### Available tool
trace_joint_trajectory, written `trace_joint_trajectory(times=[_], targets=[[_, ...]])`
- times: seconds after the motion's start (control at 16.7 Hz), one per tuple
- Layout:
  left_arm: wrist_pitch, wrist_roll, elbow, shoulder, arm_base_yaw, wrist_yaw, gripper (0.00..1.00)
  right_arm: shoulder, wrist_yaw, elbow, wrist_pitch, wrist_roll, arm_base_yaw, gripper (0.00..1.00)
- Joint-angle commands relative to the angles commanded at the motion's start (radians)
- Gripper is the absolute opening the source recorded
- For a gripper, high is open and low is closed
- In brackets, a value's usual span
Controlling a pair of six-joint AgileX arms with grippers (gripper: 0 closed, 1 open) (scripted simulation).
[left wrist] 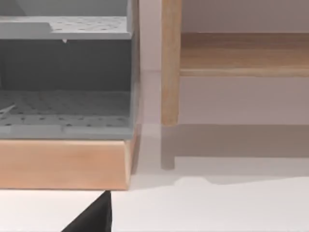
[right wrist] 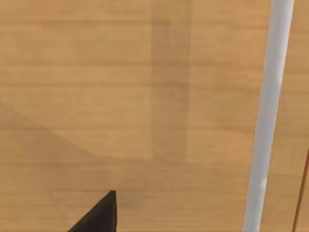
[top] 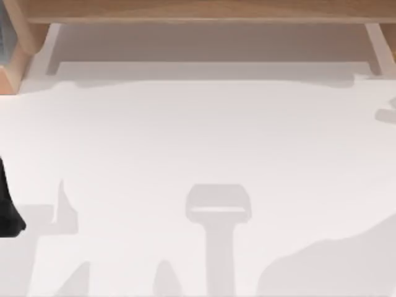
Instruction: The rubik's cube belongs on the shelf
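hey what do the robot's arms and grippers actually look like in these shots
Little of them shows. In the top view, the left arm is a plain black, rounded shape at the table's left edge. Each wrist view catches one black, wedge-shaped piece of that arm's own gripper: the left gripper and the right gripper. They look matte, with no cables, markings or coloured parts visible.

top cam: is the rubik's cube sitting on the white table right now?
No. The table surface in the top view carries just shadows, below the shelf running along its far edge.
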Motion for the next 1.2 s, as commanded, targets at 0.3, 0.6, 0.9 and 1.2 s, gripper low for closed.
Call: trace_joint_trajectory(times=[0.3,0.6,0.9,1.2], targets=[[0.000,0.000,0.000,0.000,0.000,0.000,1.00,0.000,0.000,0.000,0.000,0.000,0.000,0.47],[0.000,0.000,0.000,0.000,0.000,0.000,1.00,0.000,0.000,0.000,0.000,0.000,0.000,0.10],[0.000,0.000,0.000,0.000,0.000,0.000,1.00,0.000,0.000,0.000,0.000,0.000,0.000,0.00],[0.000,0.000,0.000,0.000,0.000,0.000,1.00,0.002,0.001,-0.001,-0.002,0.002,-0.003,0.00]])
